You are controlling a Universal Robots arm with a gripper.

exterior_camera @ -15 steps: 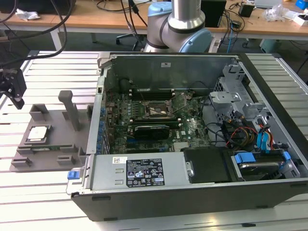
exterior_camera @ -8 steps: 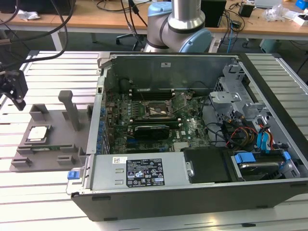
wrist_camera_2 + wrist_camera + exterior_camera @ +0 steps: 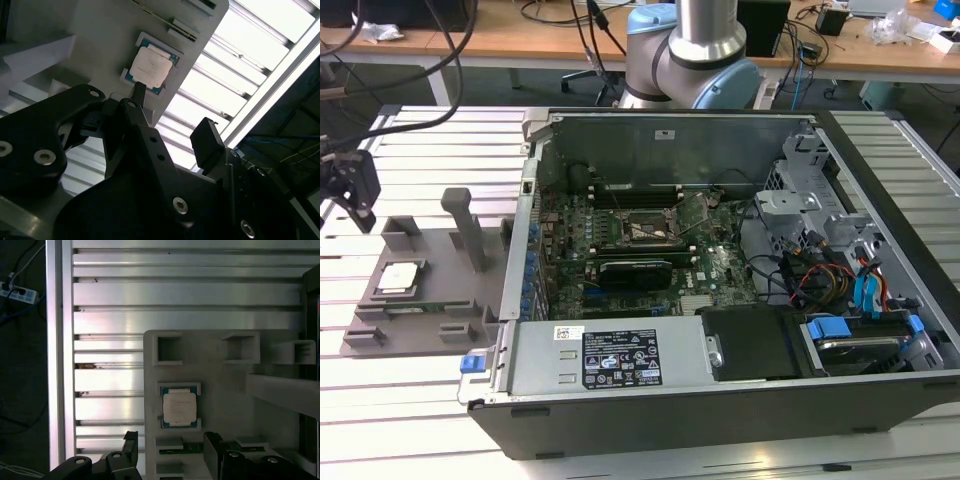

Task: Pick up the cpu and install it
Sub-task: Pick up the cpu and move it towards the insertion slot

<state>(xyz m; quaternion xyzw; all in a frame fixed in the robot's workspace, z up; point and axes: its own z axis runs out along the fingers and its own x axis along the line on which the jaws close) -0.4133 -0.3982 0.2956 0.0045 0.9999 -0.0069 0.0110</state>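
Exterior view: gripper [image 3: 358, 205] hangs at frame's left edge; cpu [image 3: 398, 278] lies just lower right, flat in tray [image 3: 435, 288]. Jaws wide, empty.

Case label [image 3: 620, 358] print illegible.

A ribbed aluminium bench [image 3: 400, 400] of long pale slats takes up the foreground, with bright glare on it in both wrist views. Behind it runs a wooden desk [image 3: 500, 45] strewn with black cables [image 3: 590, 35]. A power strip [image 3: 17, 292] lies on the dark floor [image 3: 22, 390].
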